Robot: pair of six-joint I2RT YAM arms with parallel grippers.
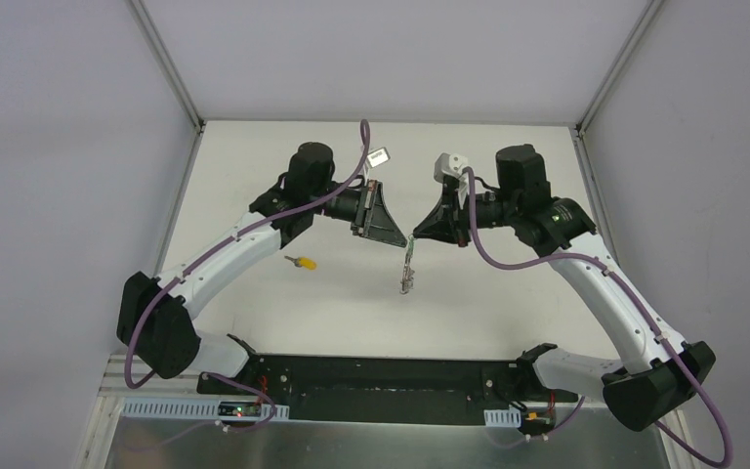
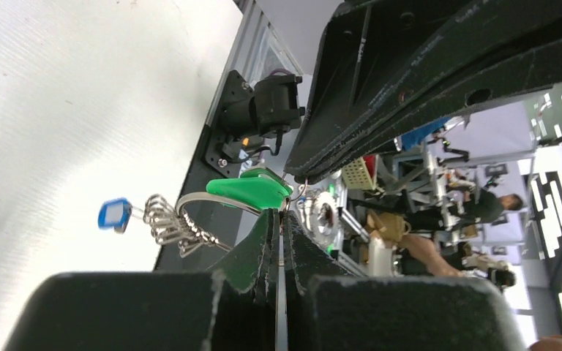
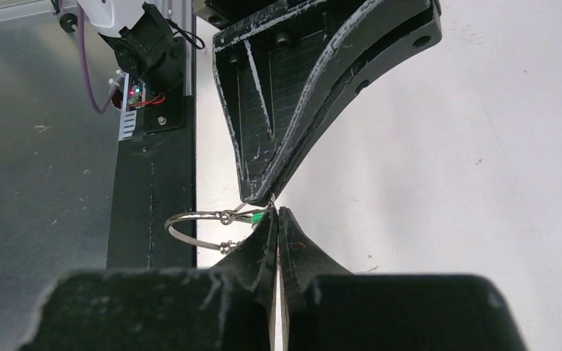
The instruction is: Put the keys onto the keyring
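My two grippers meet tip to tip above the middle of the table. The left gripper is shut on the thin silver keyring. The keyring hangs below the tips with its bunch of small silver keys and the blue-headed key. The green-headed key lies against the ring right at the tips. The right gripper is shut on it, and only a sliver of green shows there. The yellow-headed key lies on the table under the left arm.
A black base rail runs along the near edge of the white table. Grey walls with metal corner posts close in the far side. A small grey camera sits on the left gripper.
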